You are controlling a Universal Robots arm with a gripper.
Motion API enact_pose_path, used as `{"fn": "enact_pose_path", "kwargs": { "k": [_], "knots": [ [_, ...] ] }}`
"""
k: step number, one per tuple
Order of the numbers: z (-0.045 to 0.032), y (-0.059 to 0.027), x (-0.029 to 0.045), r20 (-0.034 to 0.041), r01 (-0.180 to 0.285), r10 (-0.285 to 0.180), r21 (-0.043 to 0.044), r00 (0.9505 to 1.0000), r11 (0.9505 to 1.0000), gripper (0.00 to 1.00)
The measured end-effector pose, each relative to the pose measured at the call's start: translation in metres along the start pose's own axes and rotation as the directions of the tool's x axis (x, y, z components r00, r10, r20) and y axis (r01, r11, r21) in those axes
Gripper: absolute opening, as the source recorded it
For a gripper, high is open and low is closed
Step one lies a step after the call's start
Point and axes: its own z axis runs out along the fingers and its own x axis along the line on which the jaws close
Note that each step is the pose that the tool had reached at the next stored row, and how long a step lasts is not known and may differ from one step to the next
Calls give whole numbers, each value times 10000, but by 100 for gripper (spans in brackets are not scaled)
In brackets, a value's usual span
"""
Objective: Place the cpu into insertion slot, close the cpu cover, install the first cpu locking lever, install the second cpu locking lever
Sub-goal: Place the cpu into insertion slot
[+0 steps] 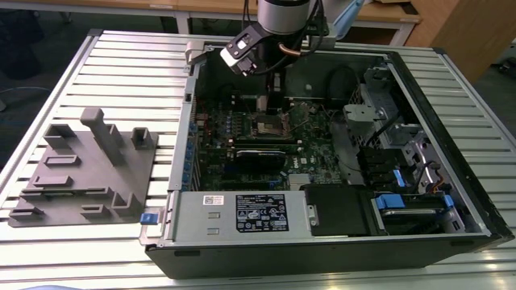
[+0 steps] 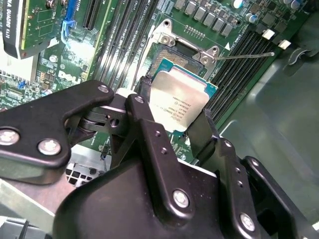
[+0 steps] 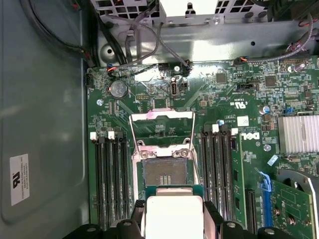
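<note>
The cpu (image 2: 180,102) (image 3: 173,215), a flat square with a dull silver top and a thin green edge, sat between the two black fingers (image 2: 148,119) (image 3: 211,213), which were closed partway and pinched it by two opposite sides. It was not in the slot (image 3: 163,175) (image 2: 166,59): in both wrist views it hung just short of the slot, overlapping its near rim, and the tan contact field inside the dark square rim lay bare. How high above the board it was held I could not tell.

The cover (image 3: 162,115), a thin bright metal frame with a cut-out middle, stood swung open on the slot's far side. A lever (image 2: 246,55), a slim steel rod, stuck out sideways from the socket's corner.

Around the socket spread the green board (image 3: 239,99), with long black memory slots (image 3: 112,179) on both flanks, a round coin cell (image 3: 118,88) and a finned silver heatsink (image 3: 298,133).

In the exterior view the arm (image 1: 282,18) reached down into the open black case (image 1: 322,260), above the socket (image 1: 269,125). The case lay on its side on a ribbed aluminium table (image 1: 121,66), and a grey moulded block (image 1: 89,169) with upright pegs and pockets lay on the table at the exterior view's left, well apart from the case
</note>
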Motion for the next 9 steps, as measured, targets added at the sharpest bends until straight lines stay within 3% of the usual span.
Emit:
{"fn": "enact_pose_path", "kwargs": {
  "k": [9],
  "knots": [
    [76,-3,-1,5,-37,37,1,10000,10000,54]
  ]
}}
